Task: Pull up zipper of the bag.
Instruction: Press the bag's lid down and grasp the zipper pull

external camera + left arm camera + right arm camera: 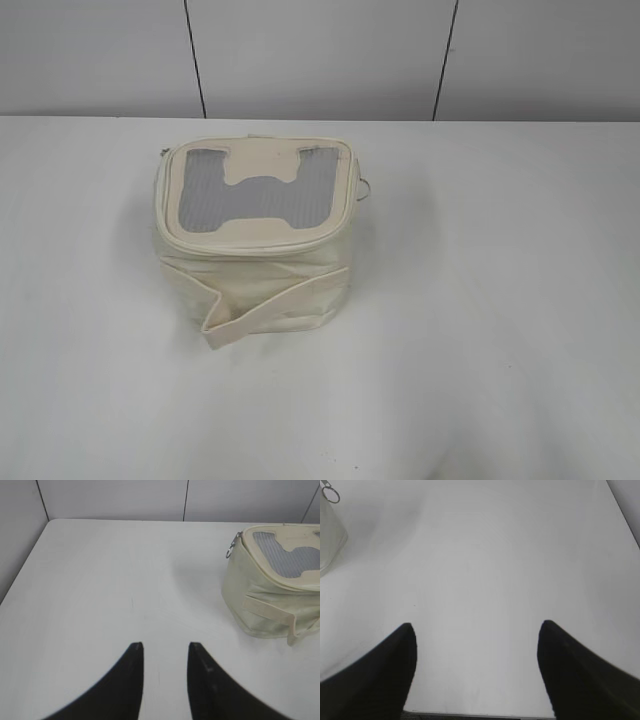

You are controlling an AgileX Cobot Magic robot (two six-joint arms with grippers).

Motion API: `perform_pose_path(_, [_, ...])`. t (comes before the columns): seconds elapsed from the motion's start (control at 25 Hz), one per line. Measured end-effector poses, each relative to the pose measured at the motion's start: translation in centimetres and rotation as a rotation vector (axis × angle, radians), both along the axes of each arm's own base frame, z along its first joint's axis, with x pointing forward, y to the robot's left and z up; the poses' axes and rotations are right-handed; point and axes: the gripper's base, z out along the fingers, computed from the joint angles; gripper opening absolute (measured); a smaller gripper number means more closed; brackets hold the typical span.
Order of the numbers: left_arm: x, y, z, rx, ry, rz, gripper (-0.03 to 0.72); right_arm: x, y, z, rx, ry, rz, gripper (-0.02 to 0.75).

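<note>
The small boxy cream fabric bag (255,235) shows no readable writing; the left gripper (165,647) and right gripper (476,626) gape empty, well apart from it.

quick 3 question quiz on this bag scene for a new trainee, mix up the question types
1. True or false: the left gripper is touching the bag.
2. Which gripper has the wider gap between its fingers? A) left gripper B) right gripper C) both the same
3. Fill in: the grey mesh panel on the bag's top is shaped like the letter ___.

Key:
1. False. It hangs over the bare table, with the bag off to its right.
2. B.
3. H. The zipper runs round that panel, and a silver ring pull hangs at the bag's corner.
</note>
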Motion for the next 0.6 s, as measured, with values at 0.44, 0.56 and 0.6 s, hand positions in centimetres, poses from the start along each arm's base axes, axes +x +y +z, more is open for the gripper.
perform_pose_path(0.44, [0.0,0.0,0.0,0.0,0.0,0.0,0.242,0.0,0.0,0.0,0.0,0.0,0.0,0.588])
perform_pose_path(0.56, [0.0,0.0,0.0,0.0,0.0,0.0,0.242,0.0,0.0,0.0,0.0,0.0,0.0,0.588])
perform_pose_path(0.6, [0.0,0.0,0.0,0.0,0.0,0.0,0.241,0.0,0.0,0.0,0.0,0.0,0.0,0.588])
